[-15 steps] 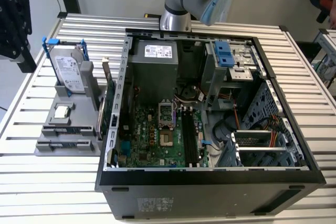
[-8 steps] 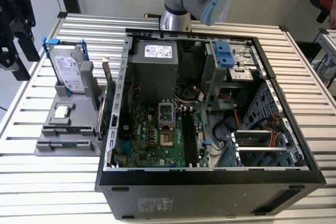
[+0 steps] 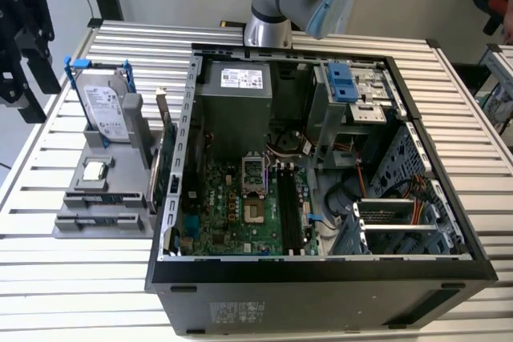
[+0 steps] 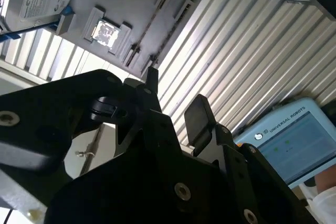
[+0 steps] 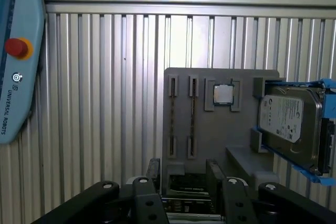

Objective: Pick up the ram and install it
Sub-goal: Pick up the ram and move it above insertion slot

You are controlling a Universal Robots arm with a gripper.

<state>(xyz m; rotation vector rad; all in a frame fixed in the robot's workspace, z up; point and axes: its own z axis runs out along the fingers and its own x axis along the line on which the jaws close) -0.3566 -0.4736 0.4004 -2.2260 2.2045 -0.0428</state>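
**Gripper** (image 5: 184, 165): black, matt, angular metal. Its fingers (image 5: 214, 172) are spread and pinch nothing. It points at the tray and is apart from the ram.

Entries run from the exterior view's left to its right.

**Table** (image 3: 72, 294): ribbed aluminium slats, pale and glossy.

**Tray** (image 5: 220, 129): flat slab of grey matt plastic with moulded holders, lying near the table's left edge.

**Hard drive** (image 3: 106, 106): silver metal box in a blue plastic frame, propped at the tray's far end.

**Processor** (image 3: 94, 171): small square with a shiny metal lid, set in a pocket mid-tray.

**Ram** (image 5: 192, 119): thin dark stick standing on edge. It sits in the pair of slotted holders next to the processor, toward the tray's end opposite the hard drive. In both wrist views it shows as little more than a line. The neighbouring holder pair holds another such stick.

**Expansion card** (image 3: 163, 162): green board with a metal bracket, upright along the tray's right edge.

**Computer case** (image 3: 321, 266): black steel box lying open.

**Motherboard** (image 3: 232, 206): green, with long black memory slots (image 3: 286, 206) that look unfilled.

**Handling note** (a judgement): the step in hand is the approach for the pick. The stick is narrow and rigid, so the fingers should straddle its flat faces near mid-length. They should close squarely and lift straight along the holder slots, without twisting.
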